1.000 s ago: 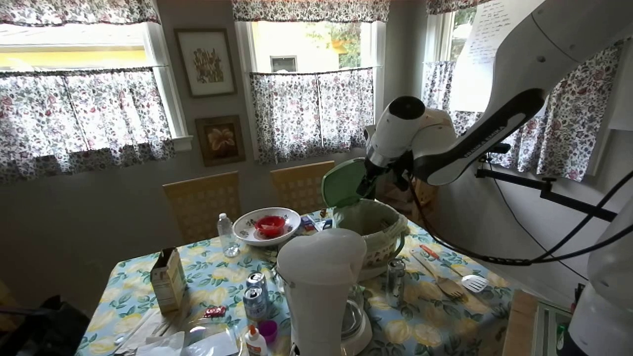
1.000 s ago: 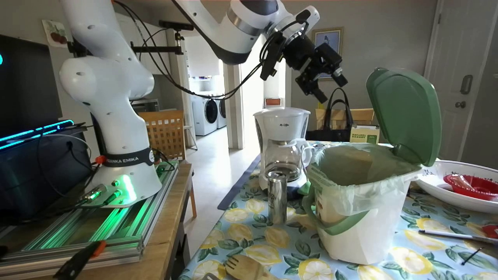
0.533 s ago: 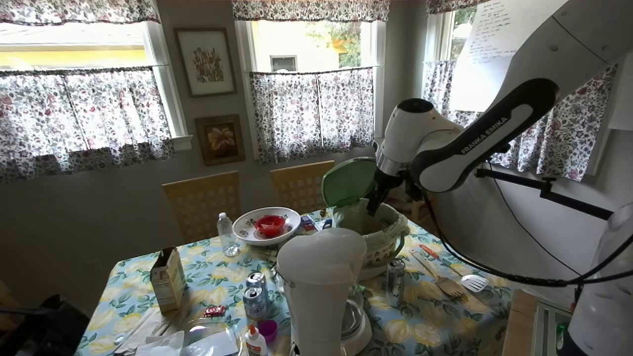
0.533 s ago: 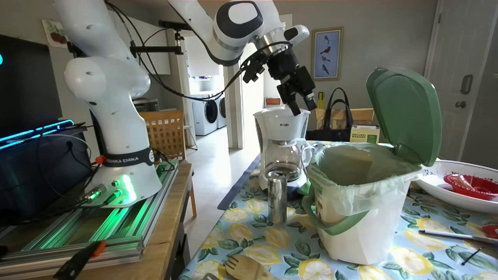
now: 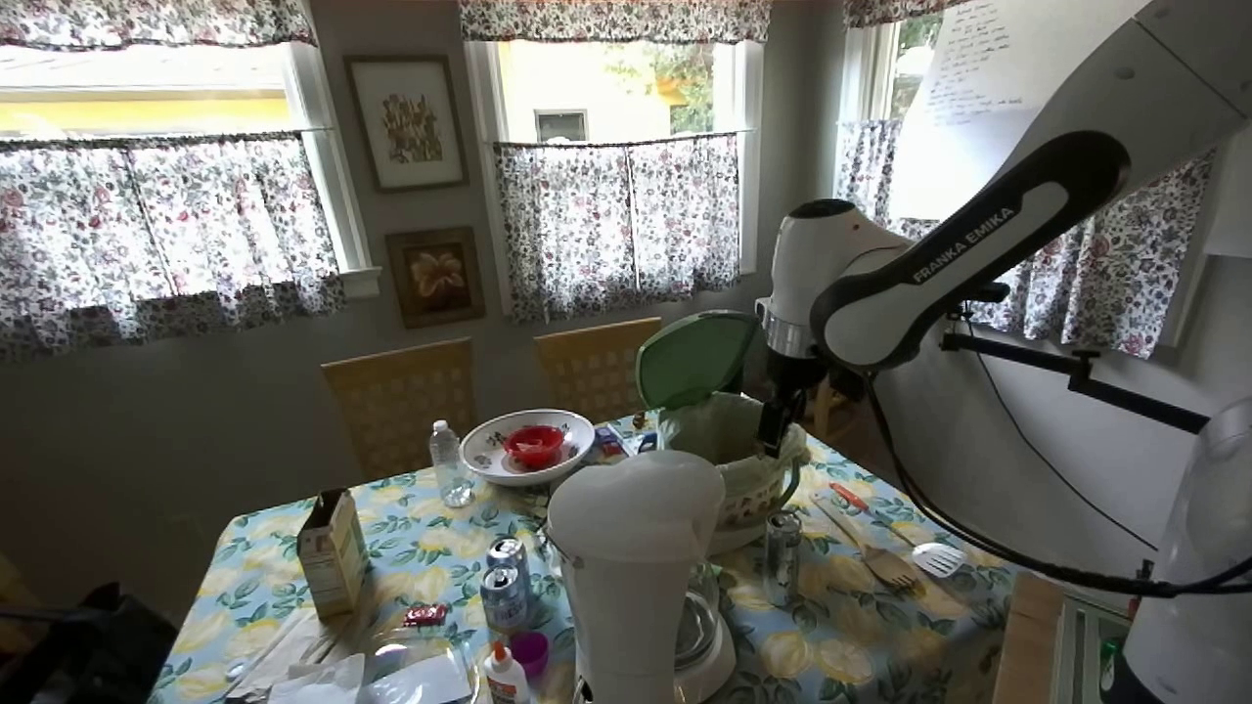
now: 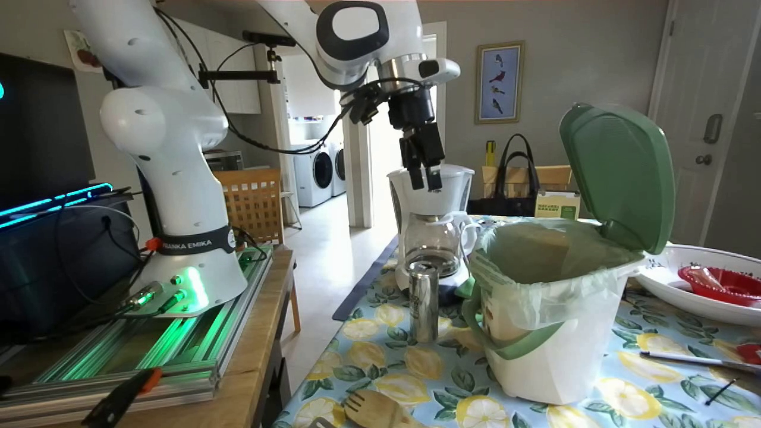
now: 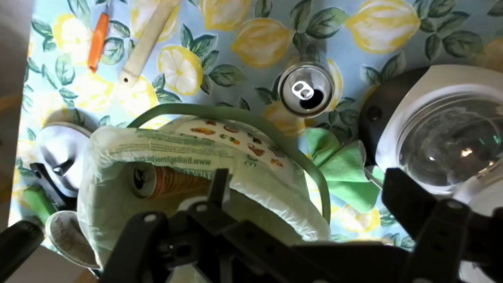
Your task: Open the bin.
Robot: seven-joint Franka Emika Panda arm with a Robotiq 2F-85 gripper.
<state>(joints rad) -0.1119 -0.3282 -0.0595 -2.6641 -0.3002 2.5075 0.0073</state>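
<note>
In an exterior view the bin [image 5: 745, 505] stands on the table [image 5: 421, 528], its lid [image 5: 685, 364] already swung up, and I see the gripper [image 5: 773, 445] across the mouth from that lid. In an exterior view its fingers [image 6: 434, 178] point down from higher than the rim, pinching nothing; the lid's long axis rises steeply, well apart from them. A dish [image 6: 672, 289] beside the bin bears a red bowl [image 6: 737, 295] with something clear in it. In the wrist view the fingers are spread, the gap above the bin's side; the mouth lies below, leftward in that picture. An orange can [image 7: 171, 181] lies tipped over in the liner [image 7: 275, 192]; an upright can [image 7: 306, 90] stands outside. The opening looks done to me, so the next move should only need to draw away, staying clear of the lid.
</note>
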